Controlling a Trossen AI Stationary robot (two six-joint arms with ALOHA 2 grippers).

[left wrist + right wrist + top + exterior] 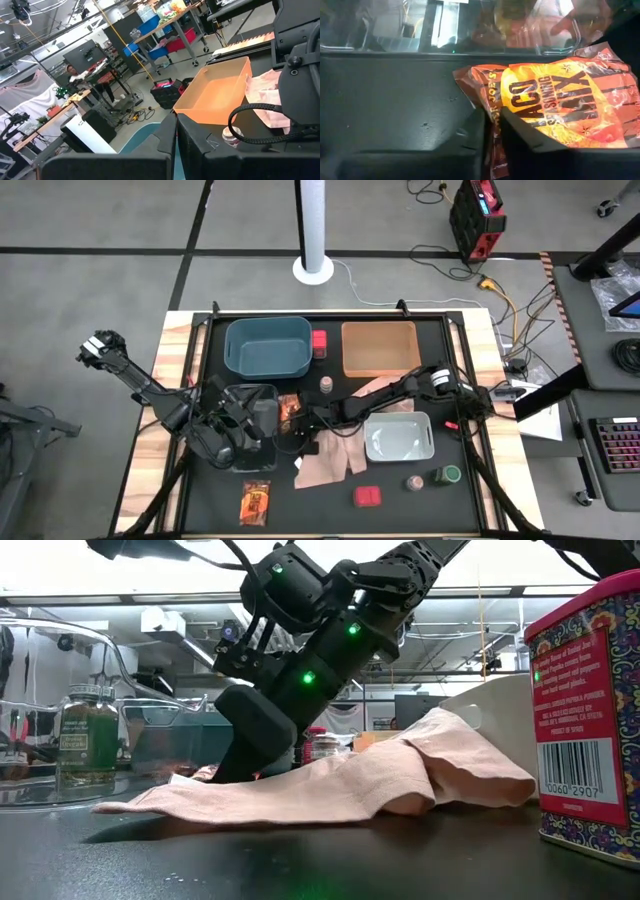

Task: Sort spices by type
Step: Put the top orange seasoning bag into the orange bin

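Where the packet (560, 107) lies, right pincer (492, 131) grips.

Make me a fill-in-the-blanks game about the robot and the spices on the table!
1. The right gripper pinches the orange-red packet of ____ seasoning mix.
2. Between the teal bin and the orange bin sits a pink ____.
3. The dark jar near the grey bin has a ____ lid.

Missing words: taco; box; green.
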